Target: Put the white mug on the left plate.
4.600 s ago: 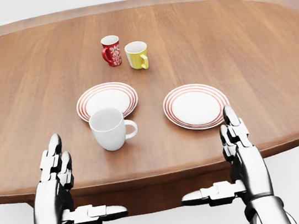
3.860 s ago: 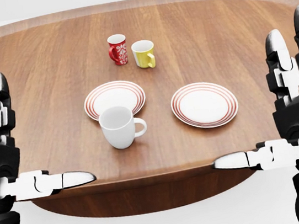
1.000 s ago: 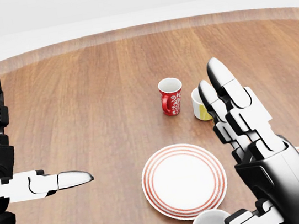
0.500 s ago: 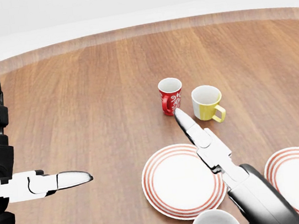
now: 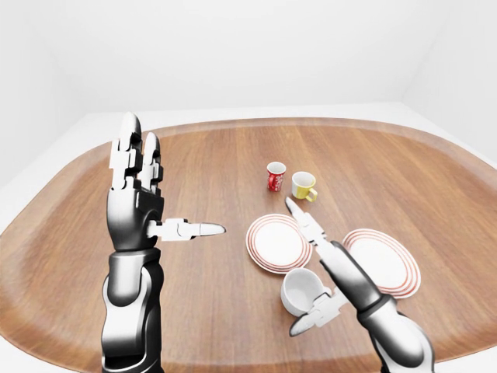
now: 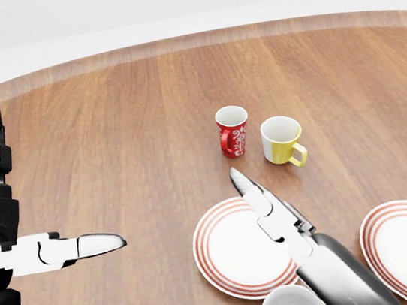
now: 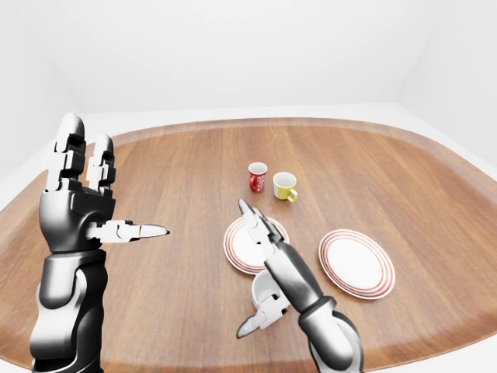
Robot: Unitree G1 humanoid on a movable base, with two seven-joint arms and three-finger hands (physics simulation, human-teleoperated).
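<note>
The white mug (image 5: 299, 290) stands upright on the wooden table (image 5: 194, 155), just below the left red-ringed plate (image 5: 273, 242) in the left-eye view. Its handle is hidden. My right hand (image 5: 311, 268) is open, lying low along the mug's right side. Its long fingers (image 6: 266, 210) stretch over the plate's right edge and its thumb (image 5: 309, 320) points down-left under the mug. No finger closes round the mug. My left hand (image 5: 167, 190) is open and empty, held upright at the left, well away from the mug.
A second red-ringed plate (image 5: 384, 260) lies to the right of my right arm. A red patterned mug (image 6: 232, 131) and a yellow mug (image 6: 281, 140) stand side by side above the left plate. White floor and walls surround the table.
My right hand dropped from upright, where it partly hid the yellow mug, to low and flat beside the white mug. The left hand stayed still. Before that, the camera moved closer over the table.
</note>
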